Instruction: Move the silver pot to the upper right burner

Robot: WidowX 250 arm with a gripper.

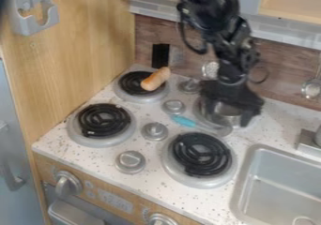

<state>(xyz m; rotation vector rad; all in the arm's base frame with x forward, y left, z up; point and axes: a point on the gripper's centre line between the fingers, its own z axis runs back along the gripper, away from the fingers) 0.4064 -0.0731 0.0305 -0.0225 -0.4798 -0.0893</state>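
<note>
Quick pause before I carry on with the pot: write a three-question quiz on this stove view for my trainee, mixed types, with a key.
1. True or false: in this view, the sink lies to the right of the lower right burner.
2. Multiple choice: which burner has the orange-tan, roll-shaped toy on it?
A. lower left burner
B. upper left burner
C. lower right burner
3. Short answer: which piece of cookware is right beneath the end effector?

Key: 1 true; 2 B; 3 the silver pot.
</note>
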